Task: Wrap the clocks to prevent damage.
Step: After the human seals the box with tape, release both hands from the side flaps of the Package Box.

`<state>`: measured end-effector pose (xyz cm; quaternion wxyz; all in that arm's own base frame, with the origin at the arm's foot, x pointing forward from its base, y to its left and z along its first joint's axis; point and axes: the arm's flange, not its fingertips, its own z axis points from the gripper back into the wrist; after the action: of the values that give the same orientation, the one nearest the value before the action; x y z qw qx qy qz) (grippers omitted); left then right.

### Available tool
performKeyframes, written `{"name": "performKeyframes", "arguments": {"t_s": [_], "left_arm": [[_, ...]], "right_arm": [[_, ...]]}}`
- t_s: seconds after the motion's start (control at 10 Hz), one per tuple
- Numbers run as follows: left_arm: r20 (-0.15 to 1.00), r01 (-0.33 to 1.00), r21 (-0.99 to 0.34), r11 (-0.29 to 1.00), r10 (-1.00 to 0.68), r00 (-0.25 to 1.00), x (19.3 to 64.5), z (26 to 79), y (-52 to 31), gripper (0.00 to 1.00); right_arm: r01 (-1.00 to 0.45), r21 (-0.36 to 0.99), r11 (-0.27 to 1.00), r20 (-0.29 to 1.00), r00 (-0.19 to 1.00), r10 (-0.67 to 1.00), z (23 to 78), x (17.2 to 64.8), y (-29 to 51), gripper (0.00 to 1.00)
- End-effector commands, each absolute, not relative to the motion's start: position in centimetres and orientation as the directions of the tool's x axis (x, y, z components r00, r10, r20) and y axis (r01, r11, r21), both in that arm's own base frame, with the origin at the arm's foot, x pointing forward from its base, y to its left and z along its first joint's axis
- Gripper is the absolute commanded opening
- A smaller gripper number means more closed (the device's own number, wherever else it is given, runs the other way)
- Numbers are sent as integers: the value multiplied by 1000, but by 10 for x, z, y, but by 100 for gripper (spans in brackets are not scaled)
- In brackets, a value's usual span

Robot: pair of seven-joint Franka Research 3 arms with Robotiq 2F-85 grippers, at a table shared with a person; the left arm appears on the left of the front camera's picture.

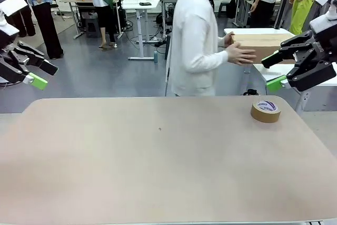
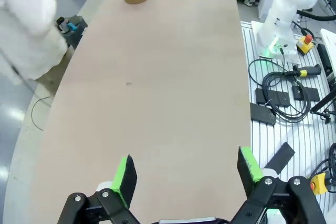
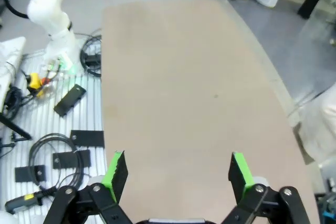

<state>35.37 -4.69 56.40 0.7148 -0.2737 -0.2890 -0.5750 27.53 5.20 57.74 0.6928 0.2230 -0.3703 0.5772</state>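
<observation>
Left gripper [image 1: 38, 74] hangs at the left table [image 1: 158, 172] edge, right gripper [image 1: 274, 71] at the right edge, both with fingers spread wide and nothing between them (green pads well apart in both wrist views). Roll of brown tape [image 1: 265, 110] lies flat on the table's far right, near the right gripper. Person [image 1: 197, 40] stands at the far side, turned away, hands on a cardboard box [image 1: 263, 46] on a white side table.
</observation>
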Motion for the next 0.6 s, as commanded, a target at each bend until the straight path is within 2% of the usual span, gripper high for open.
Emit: {"name": "performKeyframes", "arguments": {"t_s": [0.0, 0.1, 0.5], "left_arm": [[720, 906, -98, 411, -600, 350, 357, 569, -50, 100], [728, 980, -59, 189, -664, 172, 354, 564, -47, 100], [728, 980, -59, 189, -664, 172, 354, 564, -47, 100]], "right_arm": [[-965, -114, 238, 783, 61, 619, 579, 275, 53, 100], [-965, -114, 238, 783, 61, 619, 579, 275, 53, 100], [-965, -114, 238, 783, 61, 619, 579, 275, 53, 100]]}}
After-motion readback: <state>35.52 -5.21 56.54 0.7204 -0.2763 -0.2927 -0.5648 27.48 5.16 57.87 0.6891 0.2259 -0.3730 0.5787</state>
